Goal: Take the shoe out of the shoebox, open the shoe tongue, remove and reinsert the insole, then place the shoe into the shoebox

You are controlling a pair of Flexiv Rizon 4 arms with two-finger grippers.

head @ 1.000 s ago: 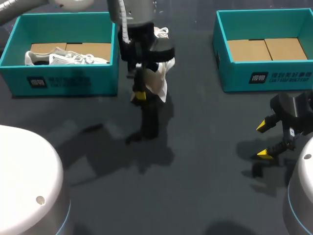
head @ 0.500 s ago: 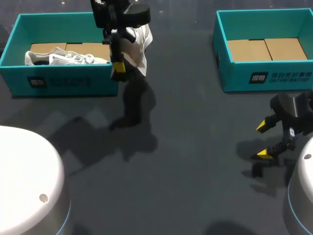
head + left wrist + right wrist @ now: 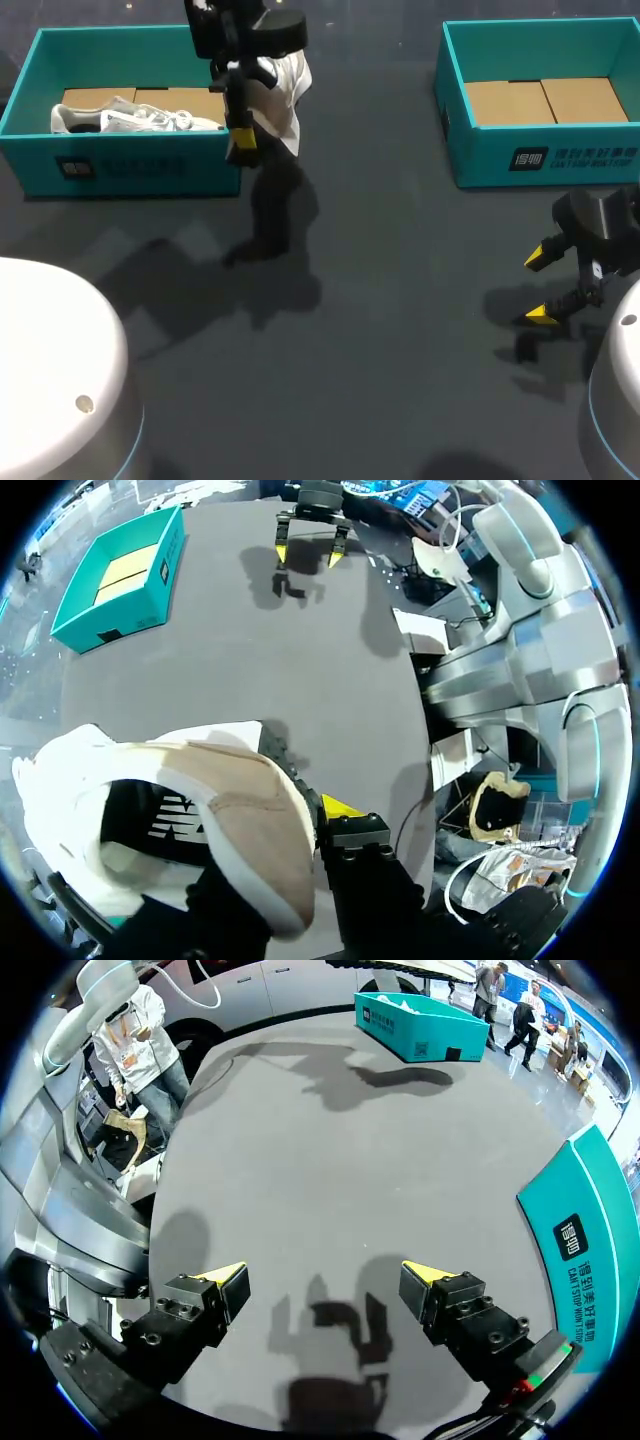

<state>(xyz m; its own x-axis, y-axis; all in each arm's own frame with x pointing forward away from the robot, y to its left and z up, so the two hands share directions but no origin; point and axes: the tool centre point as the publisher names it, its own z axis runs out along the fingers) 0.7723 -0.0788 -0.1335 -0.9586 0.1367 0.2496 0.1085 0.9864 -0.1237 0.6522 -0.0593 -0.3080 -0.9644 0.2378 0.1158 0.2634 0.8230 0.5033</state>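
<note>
White shoe (image 3: 285,80) hangs off the worktop (image 3: 380,330) in the left pincer (image 3: 250,130), just beside the right-hand end of the left shoebox (image 3: 130,165). In the left wrist view the shoe (image 3: 200,820) lies with its tan upper against the one yellow-tipped finger (image 3: 340,805) that shows. The other finger reaches into its opening, so the pincer looks clamped on the shoe's wall from both sides, though the far contact cannot be seen. A second white shoe (image 3: 130,118) lies inside the left shoebox on its cardboard floor. The teal right shoebox (image 3: 540,160) stands well apart at the far right of the worktop, its cardboard floor bare. The right pincer (image 3: 325,1285) hovers low over the worktop near the right edge, its fingers spread wide.
</note>
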